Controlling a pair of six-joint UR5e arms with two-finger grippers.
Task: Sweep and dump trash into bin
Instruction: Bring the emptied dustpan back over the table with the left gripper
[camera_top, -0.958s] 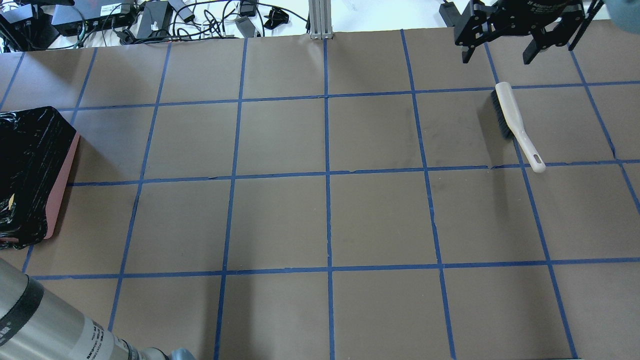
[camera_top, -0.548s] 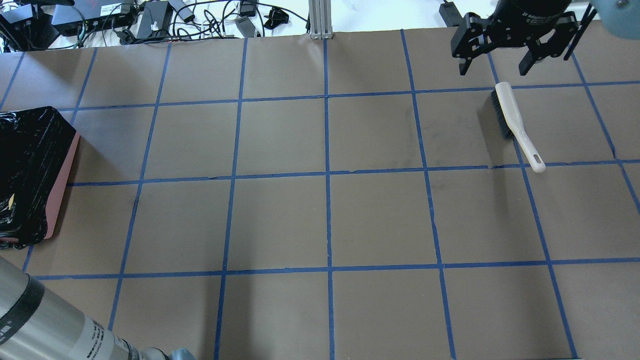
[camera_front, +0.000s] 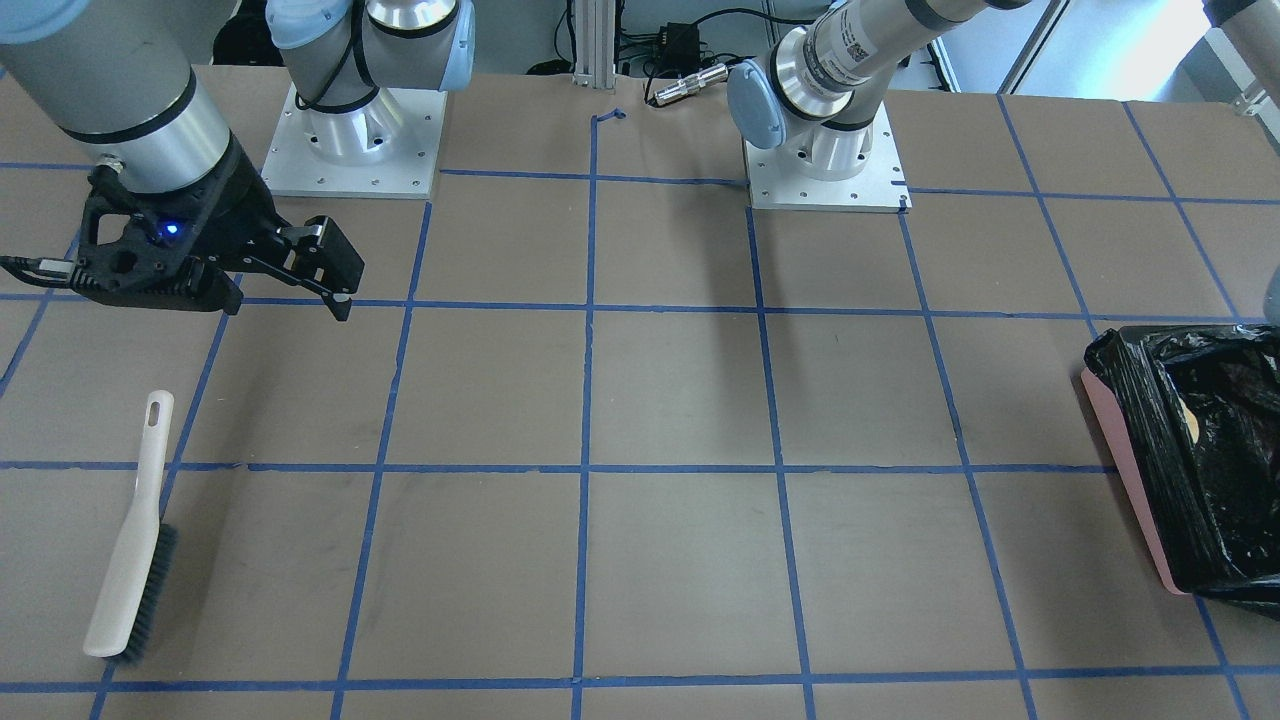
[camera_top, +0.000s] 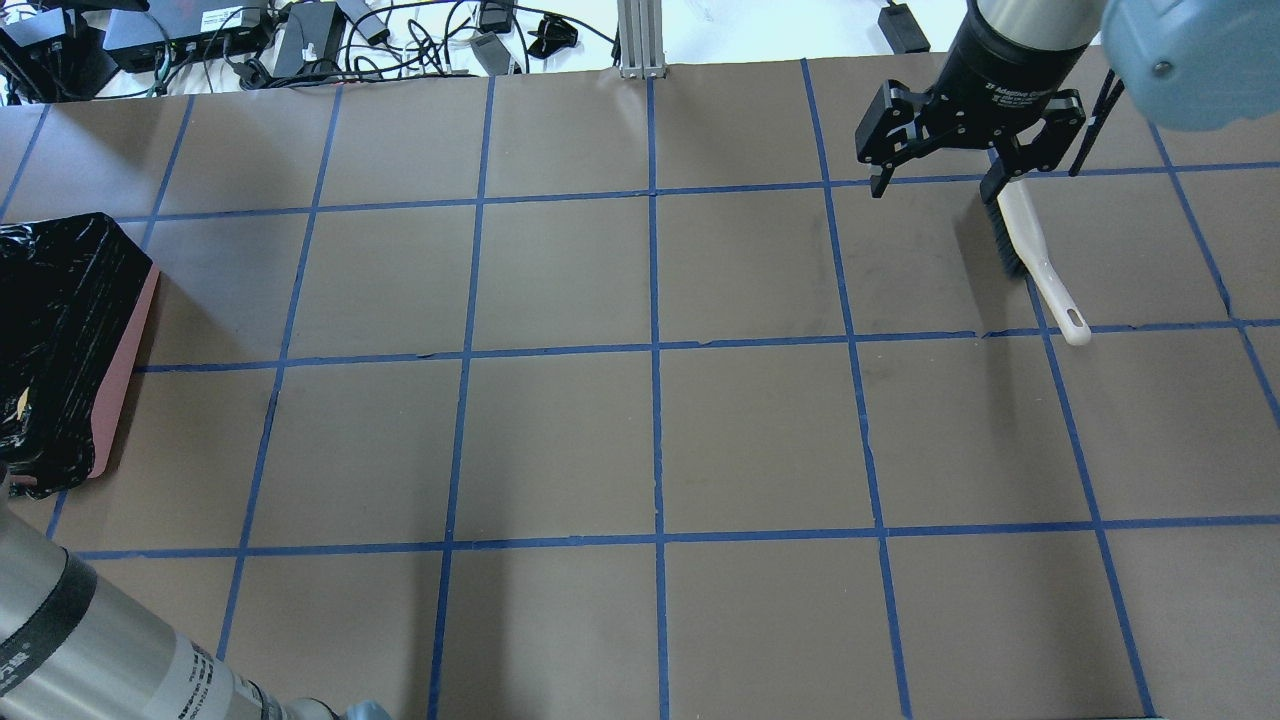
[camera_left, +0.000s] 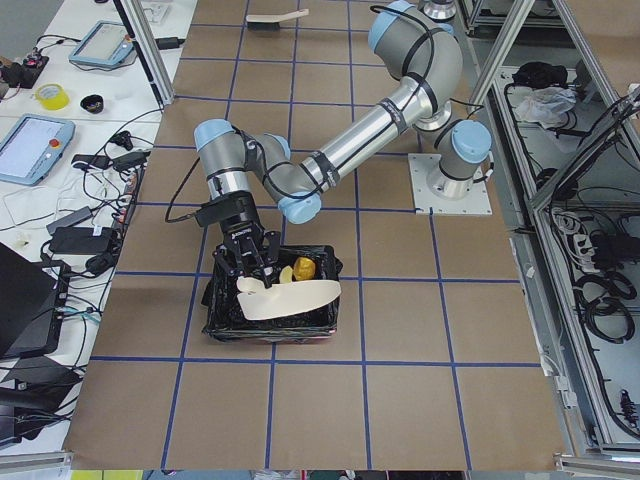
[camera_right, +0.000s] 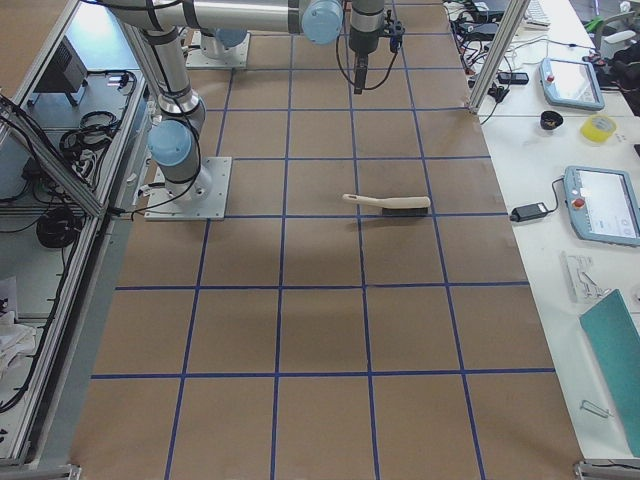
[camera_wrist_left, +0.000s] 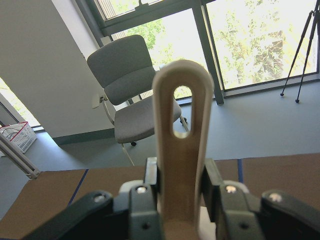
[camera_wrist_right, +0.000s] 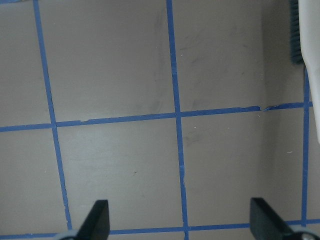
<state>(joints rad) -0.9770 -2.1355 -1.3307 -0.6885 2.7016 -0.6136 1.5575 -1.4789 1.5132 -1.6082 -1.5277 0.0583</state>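
Note:
The bin (camera_left: 270, 325), pink with a black bag, stands at the table's left end; it also shows in the overhead view (camera_top: 125, 370) and the front view (camera_front: 1110, 430). My left gripper (camera_wrist_left: 182, 195) is shut on the handle of the beige dustpan (camera_left: 290, 298), which hangs tilted over the bin. Two yellow-orange trash pieces (camera_left: 296, 270) lie inside the bag; the sponge piece is hidden. My right gripper (camera_top: 935, 190) is open and empty, above the table by the brush's bristle end. It also shows in the front view (camera_front: 285, 305) and its own wrist view (camera_wrist_right: 181, 220).
A beige brush (camera_top: 1035, 260) with dark bristles lies flat on the table at the far right, also in the front view (camera_front: 130, 560) and right-side view (camera_right: 388, 203). Cables and boxes (camera_top: 300, 35) lie beyond the far edge. The arm bases (camera_front: 820, 150) are bolted down.
My right gripper has moved toward the robot and leftward in the overhead view, from beyond the brush to over its bristle end, still open. The brush and the bin have not moved.

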